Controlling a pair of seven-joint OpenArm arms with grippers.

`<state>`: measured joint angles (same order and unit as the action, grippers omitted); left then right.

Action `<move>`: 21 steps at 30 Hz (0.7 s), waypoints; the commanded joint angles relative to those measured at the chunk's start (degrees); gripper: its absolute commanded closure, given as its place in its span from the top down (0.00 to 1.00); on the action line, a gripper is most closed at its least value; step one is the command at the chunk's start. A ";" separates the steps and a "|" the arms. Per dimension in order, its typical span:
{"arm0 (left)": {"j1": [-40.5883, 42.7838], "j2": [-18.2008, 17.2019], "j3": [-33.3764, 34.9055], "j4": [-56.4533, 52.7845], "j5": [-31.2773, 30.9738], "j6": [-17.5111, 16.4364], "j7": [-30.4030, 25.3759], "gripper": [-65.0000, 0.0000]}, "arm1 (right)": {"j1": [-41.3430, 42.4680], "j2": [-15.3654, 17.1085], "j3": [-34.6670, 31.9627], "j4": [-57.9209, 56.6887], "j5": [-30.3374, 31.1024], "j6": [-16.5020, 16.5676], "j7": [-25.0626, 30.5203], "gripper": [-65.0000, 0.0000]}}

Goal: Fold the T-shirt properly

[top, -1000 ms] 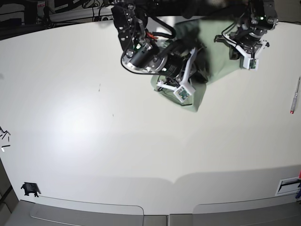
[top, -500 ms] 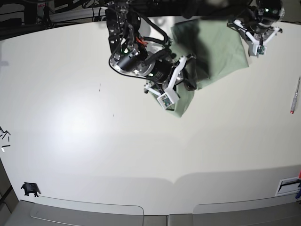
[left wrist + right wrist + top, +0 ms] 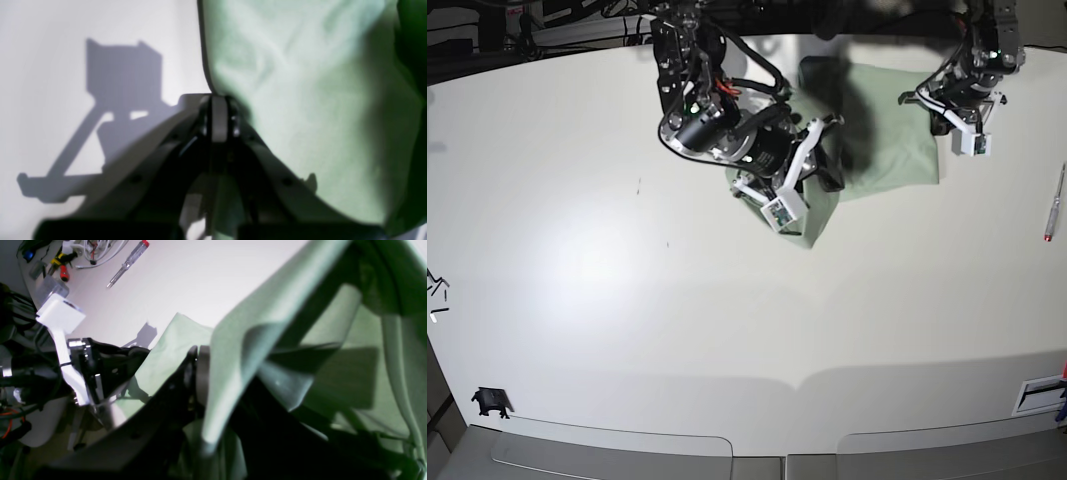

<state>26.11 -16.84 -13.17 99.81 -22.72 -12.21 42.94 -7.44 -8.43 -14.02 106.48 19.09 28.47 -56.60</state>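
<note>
The pale sage-green T-shirt [image 3: 887, 140] lies bunched and partly folded at the back middle of the white table. My right gripper [image 3: 825, 172] is shut on a raised fold of the T-shirt [image 3: 253, 323] at its near left corner; the cloth drapes over the gripper [image 3: 201, 373]. My left gripper [image 3: 935, 108] is at the shirt's right edge. In the left wrist view its jaws [image 3: 218, 113] are pressed together on the edge of the T-shirt [image 3: 300, 100]. The collar and placket are hidden.
A red-tipped screwdriver [image 3: 1054, 205] lies at the table's right edge and also shows in the right wrist view [image 3: 128, 261]. Cables and tools [image 3: 63, 260] lie beyond the back edge. A small black clip [image 3: 490, 402] sits front left. A white box [image 3: 1039, 395] sits front right.
My left gripper has swung back and then forward along the shirt's right edge, pulling that side flatter. My right gripper has shifted left with its fold, then held still.
</note>
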 commanded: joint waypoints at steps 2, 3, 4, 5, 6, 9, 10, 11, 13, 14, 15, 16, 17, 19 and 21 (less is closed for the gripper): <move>-0.46 -0.17 0.83 -0.09 0.09 -0.02 2.43 0.00 | 0.76 -0.57 -0.09 1.03 4.59 0.42 1.75 0.00; -0.61 -0.17 0.90 -0.09 0.09 -0.02 2.38 0.00 | 0.76 -0.57 -0.35 1.03 6.86 0.42 1.75 0.00; -0.74 -0.17 0.90 -0.09 0.09 -0.02 2.36 0.00 | 0.79 -0.57 -0.72 1.01 8.72 0.44 1.77 0.00; -0.74 -0.20 0.90 -0.09 0.09 -0.02 2.21 0.00 | 0.76 -0.57 -1.44 1.01 9.86 0.44 2.19 0.00; -0.72 -0.22 0.90 -0.09 0.09 -0.02 2.19 0.00 | 0.76 -0.57 -2.38 1.01 9.90 0.44 2.73 0.00; -0.72 -0.22 0.90 -0.09 0.09 -0.04 2.19 0.00 | 0.76 -0.57 -6.05 0.85 8.94 0.00 5.05 0.00; -0.72 -0.20 0.90 -0.09 0.09 -0.04 2.19 0.00 | 0.74 -0.57 -7.41 0.83 7.98 -0.66 6.05 0.00; -0.72 -0.20 0.90 -0.09 0.07 -0.04 2.19 0.00 | 0.76 -0.57 -8.76 0.70 6.71 -1.49 7.06 0.00; -0.70 -0.20 0.90 -0.09 0.09 -0.07 2.21 0.00 | 0.76 -0.57 -11.34 -0.11 3.45 -3.93 9.44 0.00; -0.70 -0.20 0.90 -0.09 0.09 -0.07 2.21 0.00 | 0.76 -0.57 -12.39 -0.98 2.01 -4.94 10.82 0.00; -0.70 -0.20 0.90 -0.09 0.09 -0.04 2.21 0.00 | 0.76 -0.57 -13.29 -2.19 0.90 -5.64 12.24 0.00; -0.70 -0.20 0.90 -0.09 0.09 -0.07 2.21 0.00 | 0.79 -0.57 -14.05 -3.63 0.24 -6.19 13.38 0.00; -0.70 -0.20 0.90 -0.09 0.09 -0.07 2.21 0.00 | 0.83 -0.57 -14.62 -5.35 0.15 -6.49 14.34 0.00; -0.70 -0.20 0.90 -0.09 0.09 -0.07 2.21 0.00 | 1.14 -0.57 -15.45 -8.83 0.42 -6.47 15.43 0.00; -0.72 -0.26 0.90 -0.09 0.09 -0.07 2.19 0.00 | 1.75 -0.57 -15.52 -11.76 0.81 -6.47 15.30 0.00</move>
<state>25.06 -16.84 -12.40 99.61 -22.74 -12.27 43.27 -6.61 -8.38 -29.45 93.49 18.90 21.47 -43.05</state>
